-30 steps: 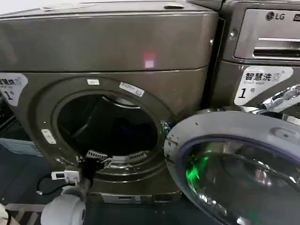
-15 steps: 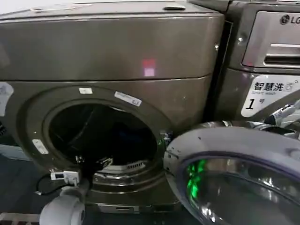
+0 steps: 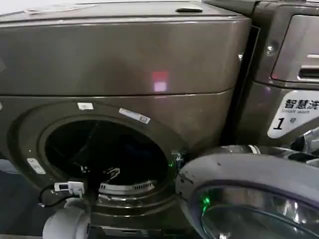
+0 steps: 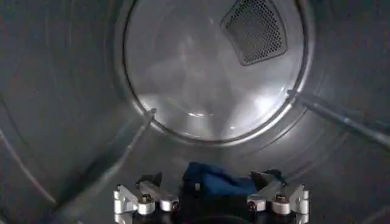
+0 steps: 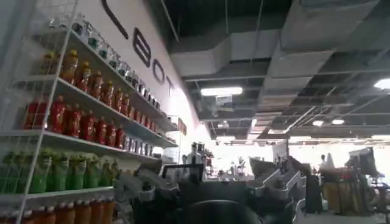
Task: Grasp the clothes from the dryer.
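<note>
The bronze-brown dryer (image 3: pixel 124 59) stands with its porthole open and its grey-rimmed glass door (image 3: pixel 234 172) swung out to the lower right. My left arm reaches in over the lower rim, and the left gripper (image 3: pixel 110 174) is inside the dark drum. In the left wrist view the left gripper (image 4: pixel 207 179) is open, low over the drum floor. The clothes (image 4: pixel 213 178), a small navy-blue bundle, lie between its two fingers. My right gripper (image 5: pixel 204 176) is open and holds nothing, pointing out into the room.
A greyer machine (image 3: pixel 289 74) with a "1" sticker stands right beside the dryer. The open door takes up the lower right in front of me. Ribs (image 4: pixel 341 119) run along the drum wall, and a mesh vent (image 4: pixel 255 29) sits in its back plate. Shelves of bottles (image 5: pixel 73 115) line the room behind.
The head view has drawn closer to the dryer and the neighbouring machine has slid right. My left gripper has gone from the porthole's lower rim deeper into the drum.
</note>
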`<state>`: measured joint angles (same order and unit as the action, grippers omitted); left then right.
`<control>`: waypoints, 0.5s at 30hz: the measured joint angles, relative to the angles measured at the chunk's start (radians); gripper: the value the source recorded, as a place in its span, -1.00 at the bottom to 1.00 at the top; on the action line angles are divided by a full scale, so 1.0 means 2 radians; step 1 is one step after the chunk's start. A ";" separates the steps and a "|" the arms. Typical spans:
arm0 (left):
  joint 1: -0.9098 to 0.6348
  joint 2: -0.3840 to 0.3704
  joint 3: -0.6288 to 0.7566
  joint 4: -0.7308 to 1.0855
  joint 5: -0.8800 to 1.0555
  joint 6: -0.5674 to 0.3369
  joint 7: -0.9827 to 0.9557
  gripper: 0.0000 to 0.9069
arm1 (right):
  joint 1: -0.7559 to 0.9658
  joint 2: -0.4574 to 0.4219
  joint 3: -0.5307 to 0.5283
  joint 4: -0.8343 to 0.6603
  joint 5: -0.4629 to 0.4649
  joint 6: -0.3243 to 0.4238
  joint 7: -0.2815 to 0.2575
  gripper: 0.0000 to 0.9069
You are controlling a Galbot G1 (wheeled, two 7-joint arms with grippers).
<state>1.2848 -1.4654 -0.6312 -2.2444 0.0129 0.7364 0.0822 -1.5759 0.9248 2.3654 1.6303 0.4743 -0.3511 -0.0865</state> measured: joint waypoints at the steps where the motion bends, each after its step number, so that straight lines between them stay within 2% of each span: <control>1: 0.000 0.000 0.000 0.000 0.000 0.000 0.000 1.00 | 0.000 0.000 0.000 0.000 0.000 0.001 0.000 1.00; 15: -0.014 -0.001 0.006 0.008 0.001 0.000 -0.003 1.00 | 0.001 0.004 -0.002 -0.002 0.000 0.014 -0.003 1.00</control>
<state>1.2568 -1.4672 -0.6199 -2.2281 0.0157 0.7364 0.0768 -1.5731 0.9337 2.3618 1.6271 0.4740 -0.3235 -0.0922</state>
